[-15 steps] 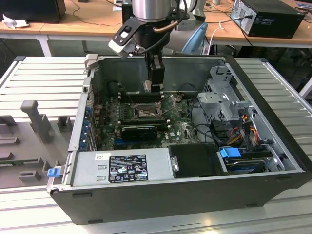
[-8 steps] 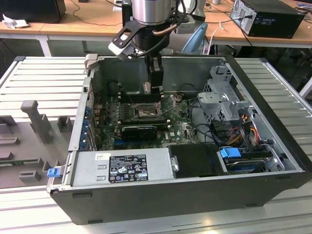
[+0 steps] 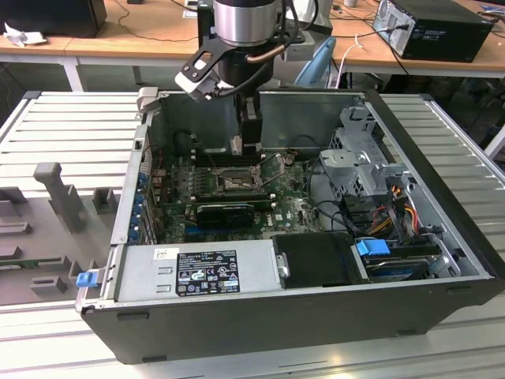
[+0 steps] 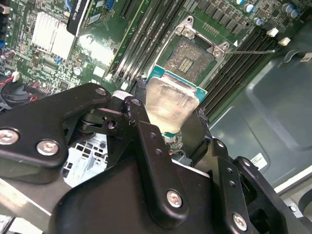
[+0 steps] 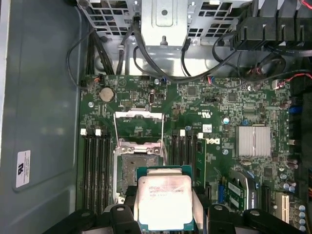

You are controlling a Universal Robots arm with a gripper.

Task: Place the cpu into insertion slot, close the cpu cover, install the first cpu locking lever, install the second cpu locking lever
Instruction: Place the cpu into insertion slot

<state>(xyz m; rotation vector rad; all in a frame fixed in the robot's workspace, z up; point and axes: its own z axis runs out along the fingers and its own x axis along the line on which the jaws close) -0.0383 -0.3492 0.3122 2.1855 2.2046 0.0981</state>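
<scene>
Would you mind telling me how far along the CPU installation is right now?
Nothing is finished yet. In hand: the end effector grips the cpu near the bare insertion slot, not in it. Left: seating the cpu, then closing and locking the cpu cover, which stands open.

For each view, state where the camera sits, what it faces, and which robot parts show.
Exterior view: off the arm, above the computer case, facing arm and gripper.
First wrist view: on the arm, facing the insertion slot; fingers show.
Second wrist view: on the arm, angled; gripper linkages show.
Both wrist views share the gripped cpu.
</scene>
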